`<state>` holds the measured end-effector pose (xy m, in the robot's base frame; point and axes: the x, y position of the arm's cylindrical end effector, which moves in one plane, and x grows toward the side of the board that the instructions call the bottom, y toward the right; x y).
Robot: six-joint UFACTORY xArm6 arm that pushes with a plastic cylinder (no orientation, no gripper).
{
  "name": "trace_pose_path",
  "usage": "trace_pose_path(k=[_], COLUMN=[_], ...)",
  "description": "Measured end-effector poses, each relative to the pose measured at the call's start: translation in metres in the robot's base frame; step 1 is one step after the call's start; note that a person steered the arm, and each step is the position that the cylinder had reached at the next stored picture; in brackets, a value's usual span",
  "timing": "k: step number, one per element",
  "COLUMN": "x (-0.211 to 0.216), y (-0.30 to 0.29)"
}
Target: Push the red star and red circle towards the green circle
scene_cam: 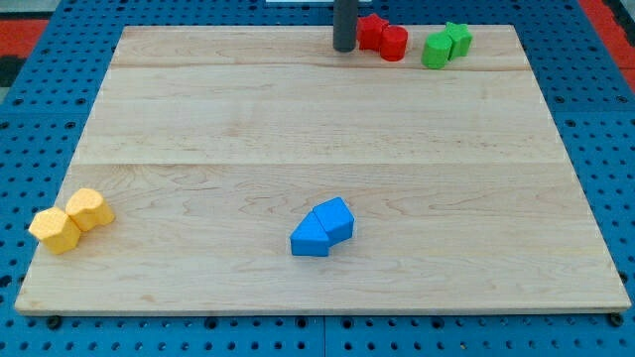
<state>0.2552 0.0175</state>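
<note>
Near the view's top edge of the surface (317,149) you see my tip (344,48) just left of the red star (371,32), which touches the red circle (394,44). Right of them, apart, sits the green circle (436,51) against another green block (458,39). No pincer exists here, so its state cannot be told.

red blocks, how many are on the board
2, both at the view's top edge: the red star just right of my tip, and the red circle touching the star's right side. None looks hidden.
</note>
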Motion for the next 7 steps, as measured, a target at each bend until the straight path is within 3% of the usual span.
trace_pose_path(k=[1,2,3,5,7], x=[-0.014,-0.06,-0.063,-0.063,-0.042], y=[-0.039,-0.039,-0.036,0.035,0.067])
